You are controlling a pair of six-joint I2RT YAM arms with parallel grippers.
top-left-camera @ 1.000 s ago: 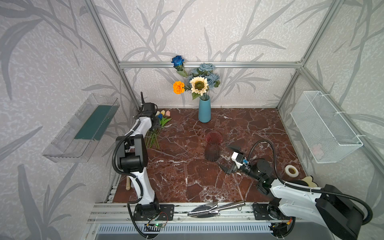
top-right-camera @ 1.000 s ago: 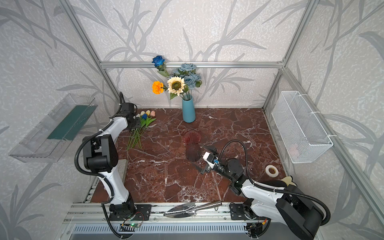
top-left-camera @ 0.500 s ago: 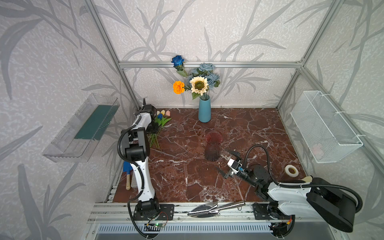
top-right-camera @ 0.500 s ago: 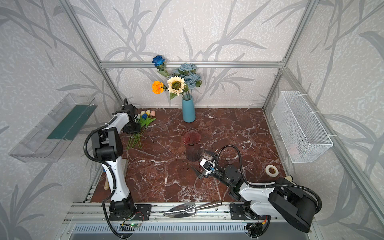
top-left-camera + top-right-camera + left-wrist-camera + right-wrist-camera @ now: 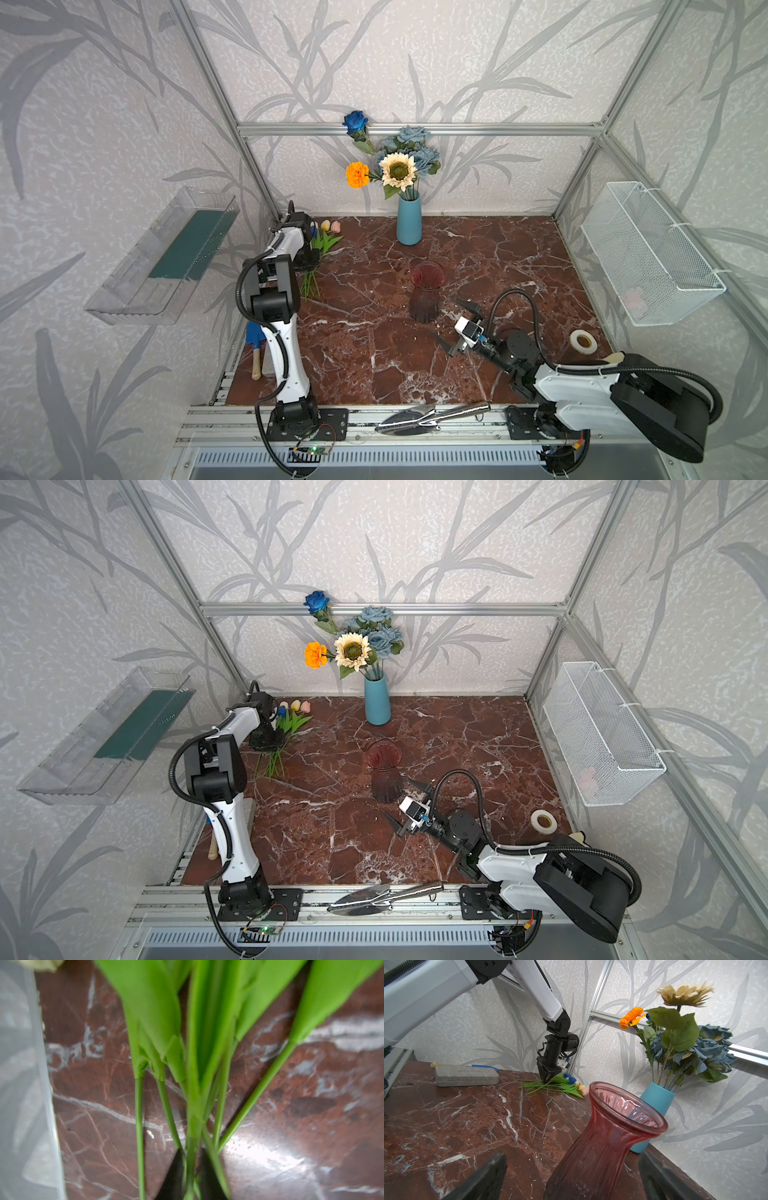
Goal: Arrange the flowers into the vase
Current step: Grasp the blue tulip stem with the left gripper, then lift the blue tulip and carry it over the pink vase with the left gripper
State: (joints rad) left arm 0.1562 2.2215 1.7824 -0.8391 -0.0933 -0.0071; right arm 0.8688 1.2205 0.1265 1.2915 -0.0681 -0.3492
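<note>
Where the tulips [image 5: 326, 243] are lying: flat on the marble table [image 5: 374, 353], well apart from the pink glass vase [image 5: 426, 299], off to its far-left side in both top views.
Left gripper [image 5: 191, 1174]: pointing tip-down onto the stems, on that same far-left side of the pink glass vase. Its jaws are clenching a green tulip stem, which is filling the narrow gap between them.
Right gripper [image 5: 454, 323]: hovering just beside the pink glass vase, on its near-right side. Its jaws are standing fully spread and released, gripping nothing, and are framing the vase body in the right wrist view.
Pink glass vase: standing upright, touching neither gripper.
Blue vase [image 5: 409, 224]: standing behind the pink glass vase, well apart from it. It is holding the dark blue rose [image 5: 355, 120], dusty-blue roses [image 5: 415, 139], orange marigold [image 5: 357, 174] and cream sunflower [image 5: 398, 170].
Grey case [image 5: 466, 1077]: lying flat, well to the left of the pink glass vase.
Tape roll [image 5: 583, 341]: lying well to the right of the pink glass vase.
</note>
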